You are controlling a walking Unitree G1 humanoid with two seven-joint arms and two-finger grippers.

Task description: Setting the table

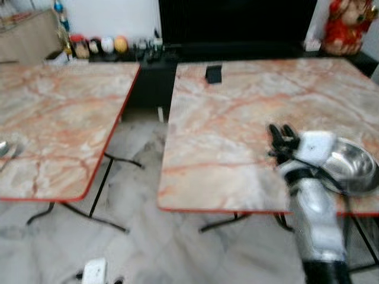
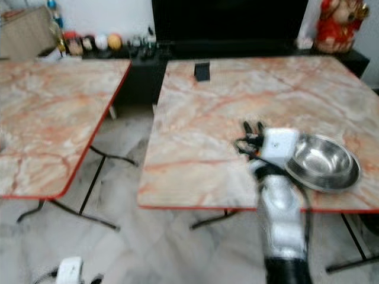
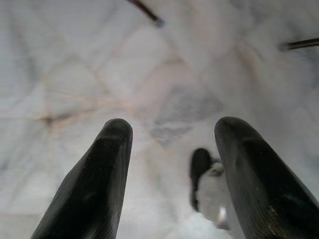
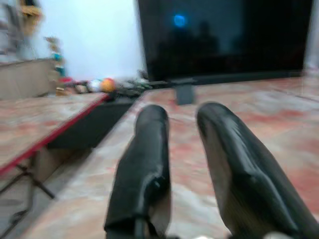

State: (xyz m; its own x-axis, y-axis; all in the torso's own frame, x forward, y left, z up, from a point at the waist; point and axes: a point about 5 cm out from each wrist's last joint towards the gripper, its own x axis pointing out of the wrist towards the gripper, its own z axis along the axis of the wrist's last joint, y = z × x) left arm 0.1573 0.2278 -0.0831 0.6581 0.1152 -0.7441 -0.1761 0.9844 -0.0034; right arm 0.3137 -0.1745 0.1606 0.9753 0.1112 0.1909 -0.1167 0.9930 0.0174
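Note:
A shiny steel bowl point(image 1: 350, 165) sits near the front right of the right marble table point(image 1: 237, 118). My right gripper point(image 1: 282, 131) hovers over that table just left of the bowl. Its fingers point toward the far side, stand a narrow gap apart and hold nothing; the right wrist view shows the same gripper point(image 4: 182, 117). Some silver cutlery point(image 1: 6, 152) lies toward the front of the left marble table point(image 1: 65, 112). My left arm point(image 1: 95, 272) hangs low over the floor, and its gripper point(image 3: 172, 129) is wide open and empty.
A floor gap point(image 1: 142, 148) separates the two red-edged tables, which stand on black folding legs point(image 1: 100, 189). A small black object point(image 1: 213, 74) stands at the right table's far side. Behind are a dark cabinet with a screen point(image 1: 237, 23), small ornaments point(image 1: 106, 44) and a red figurine point(image 1: 349, 23).

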